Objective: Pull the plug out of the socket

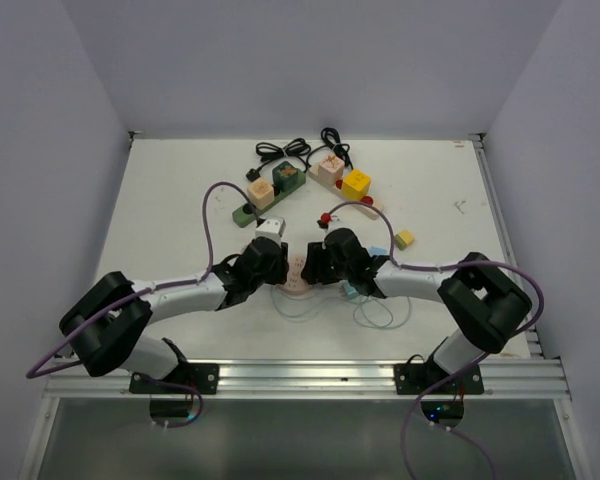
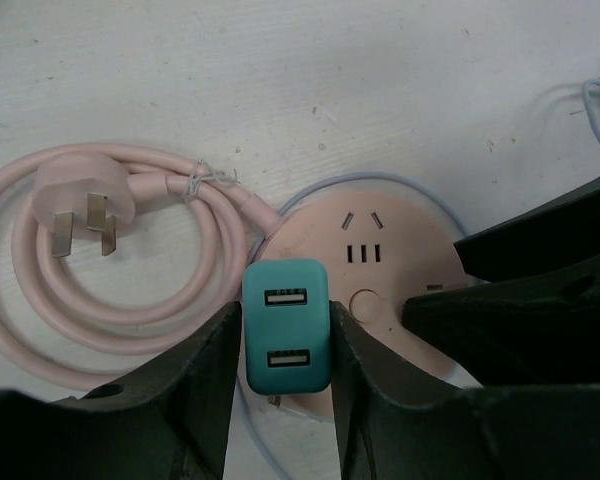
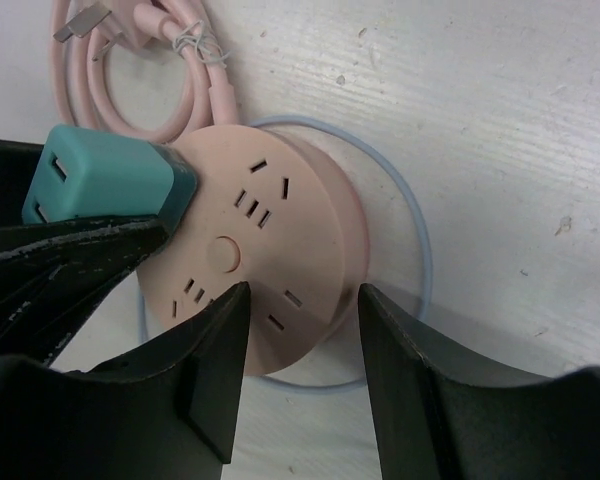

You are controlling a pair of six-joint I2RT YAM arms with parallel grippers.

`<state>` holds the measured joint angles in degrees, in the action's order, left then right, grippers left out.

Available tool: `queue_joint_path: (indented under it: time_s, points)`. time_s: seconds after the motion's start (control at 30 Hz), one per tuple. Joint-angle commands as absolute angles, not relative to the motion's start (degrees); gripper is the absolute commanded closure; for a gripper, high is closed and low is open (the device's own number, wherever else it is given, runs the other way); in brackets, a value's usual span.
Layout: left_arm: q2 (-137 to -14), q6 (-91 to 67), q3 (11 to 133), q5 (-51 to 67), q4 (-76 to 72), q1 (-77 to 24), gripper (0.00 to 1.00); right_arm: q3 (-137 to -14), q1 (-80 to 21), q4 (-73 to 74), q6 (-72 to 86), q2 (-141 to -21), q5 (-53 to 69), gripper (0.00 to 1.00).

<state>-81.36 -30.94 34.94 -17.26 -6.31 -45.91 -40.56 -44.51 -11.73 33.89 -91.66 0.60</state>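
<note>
**Overview (top view).** The white table (image 1: 170, 190) carries both arms, which converge at its near centre. The left gripper (image 1: 278, 268) and right gripper (image 1: 316, 266) meet nose to nose, covering most of the round pink socket (image 1: 297, 276). Only this view shows the far clutter: a green power strip (image 1: 248, 212), a pink power strip (image 1: 365, 198), black cables (image 1: 295, 150) and a small yellow cube (image 1: 405, 238).

**Left wrist view.**
- The teal plug (image 2: 286, 325) is seated at the socket's rim, with two USB ports facing up.
- The left fingers (image 2: 215, 390) bear on both of its sides, so the plug is gripped.
- The socket's pink cord (image 2: 216, 235) lies coiled to the left and ends in a three-pin head (image 2: 80, 195) lying flat.

**Right wrist view.**
- The right jaws stand partly apart over the socket's opposite rim.
- One fingertip overlaps its top face.
- A pale blue cable (image 3: 421, 250) rings the socket's base.

**Clearances.**
- Bare table lies left of the coil and between the socket and the far strips.
- The socket is well apart from the table's side edges and nearer its front rail (image 1: 310, 375).
</note>
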Motion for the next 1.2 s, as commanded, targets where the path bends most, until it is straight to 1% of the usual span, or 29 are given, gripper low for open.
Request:
queue_joint_path:
  time_s: [0.0,0.07,0.1,0.13,0.17,0.23,0.27,0.3,0.33,0.5,0.67,0.77,0.87,0.9,0.97,1.0,1.1,1.17]
  points:
    - [-83.05,-28.04,37.87,-20.29,-5.19,-46.93,0.58,-45.25,-47.63,-2.74,30.94,-92.99,-8.07,0.5]
    - [-84.28,-27.43,38.76,-22.49,-3.88,-47.81,0.62,-46.05,-48.07,-0.71,30.85,-94.21,-8.79,0.51]
    - [-84.64,-27.25,39.63,-24.33,-3.52,-48.6,0.69,-46.23,-48.16,-0.62,31.11,-94.74,-8.7,0.51]
    - [-85.33,-26.64,40.07,-25.13,-2.99,-49.13,0.72,-46.32,-48.16,-0.44,31.46,-95.79,-8.44,0.51]
    - [-85.69,-26.46,40.43,-26.01,-2.73,-49.65,0.78,-46.58,-48.16,-0.18,31.55,-96.32,-8.26,0.51]
    - [-86.92,-25.84,41.92,-28.82,-1.59,-51.58,0.85,-46.84,-48.25,-0.18,31.99,-97.38,-7.91,0.51]
    - [-87.36,-25.93,42.45,-29.87,-1.06,-52.2,0.94,-47.11,-48.16,-0.18,32.17,-98.34,-7.74,0.51]
    - [-87.8,-25.75,43.41,-31.88,-0.53,-53.51,0.99,-47.2,-48.16,-0.18,32.25,-98.7,-7.65,0.51]
    - [-88.5,-25.75,43.77,-33.12,-0.09,-54.13,1.0,-47.2,-48.16,-0.18,32.6,-99.05,-7.56,0.51]
    - [-89.38,-25.84,44.3,-38.84,2.81,-56.95,1.0,-47.81,-48.08,1.13,33.22,-100.02,-6.33,0.51]
    - [-88.95,-26.89,42.9,-39.82,2.29,-57.48,1.0,-47.99,-48.08,1.76,33.57,-100.2,-6.24,0.51]
    - [-87.1,-27.77,41.31,-36.4,-1.66,-57.31,1.0,-47.81,-48.08,1.67,33.4,-100.46,-6.15,0.51]
    - [-83.6,-31.63,37.03,-26.14,-5.35,-53.89,1.0,-47.46,-47.99,1.85,33.31,-100.98,-6.85,0.51]
    - [-82.37,-32.68,35.52,-19.49,-7.01,-50.66,1.0,-47.29,-47.99,1.67,33.4,-101.07,-6.94,0.51]
    - [-78.67,-35.59,32.18,-12.34,-12.81,-46.52,1.0,-46.94,-47.99,1.67,33.49,-101.07,-7.03,0.5]
    - [-77.79,-36.2,29.91,-7.87,-13.96,-42.58,1.0,-46.85,-47.9,1.76,33.4,-101.16,-7.38,0.5]
    - [-74.98,-36.21,29.53,-7.03,-13.54,-39.12,1.0,-46.93,-47.81,2.11,33.22,-101.51,-7.65,0.5]
    - [-74.36,-35.07,30.49,-7.47,-11.96,-39.02,1.0,-47.37,-47.9,2.2,33.22,-101.6,-7.56,0.5]
